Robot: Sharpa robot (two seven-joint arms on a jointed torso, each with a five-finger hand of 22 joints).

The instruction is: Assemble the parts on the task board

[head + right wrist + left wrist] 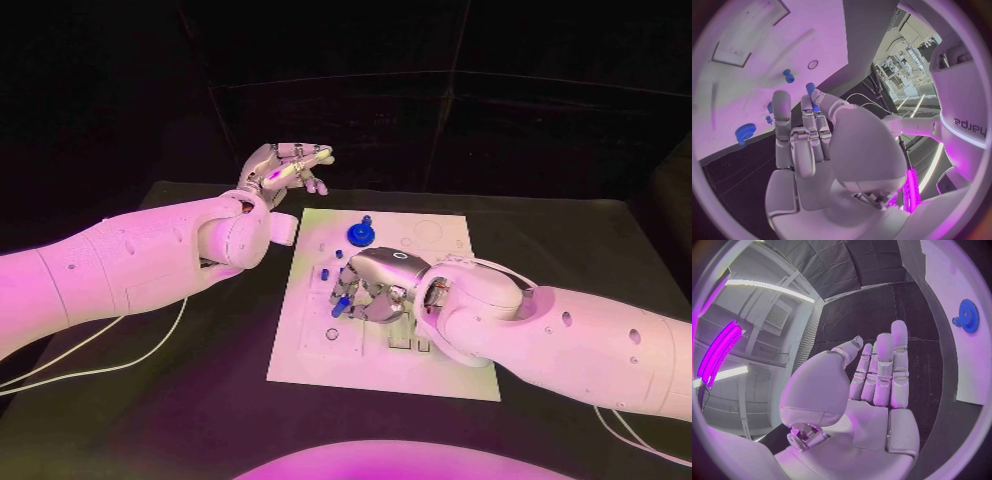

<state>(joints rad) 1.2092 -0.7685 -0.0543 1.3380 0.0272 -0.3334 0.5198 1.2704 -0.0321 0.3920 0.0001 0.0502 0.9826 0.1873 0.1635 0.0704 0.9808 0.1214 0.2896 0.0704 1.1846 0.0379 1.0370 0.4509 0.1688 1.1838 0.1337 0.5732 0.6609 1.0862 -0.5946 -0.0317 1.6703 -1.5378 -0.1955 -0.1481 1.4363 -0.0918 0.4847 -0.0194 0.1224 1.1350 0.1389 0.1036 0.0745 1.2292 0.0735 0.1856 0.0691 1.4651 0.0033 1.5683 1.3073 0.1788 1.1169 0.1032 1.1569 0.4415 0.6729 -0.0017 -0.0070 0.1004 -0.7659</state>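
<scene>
Nearest the head camera, the right hand [378,287] hangs low over the middle of the white task board [440,375], palm down, its fingers [351,297] curled toward the board's left half. In the right wrist view that hand [817,150] has a small blue part [811,90] standing at its fingertips, seemingly pinched between the thumb and a finger, though the contact itself is partly hidden. Other blue parts lie on the board near it: a peg [788,75] a little way off, a toothed gear [745,133] closer to the board's edge, and two tiny pieces [769,113] between them. From the head camera the gear [359,235] sits toward the far end of the board, with a small upright peg [366,219] just behind it. Off the board's far left corner, the left hand [284,168] is raised above the black table [188,400], holding nothing, fingers loosely spread. In the left wrist view its fingers [882,372] are straight and side by side, palm bare, the gear [968,316] well apart on the board.
</scene>
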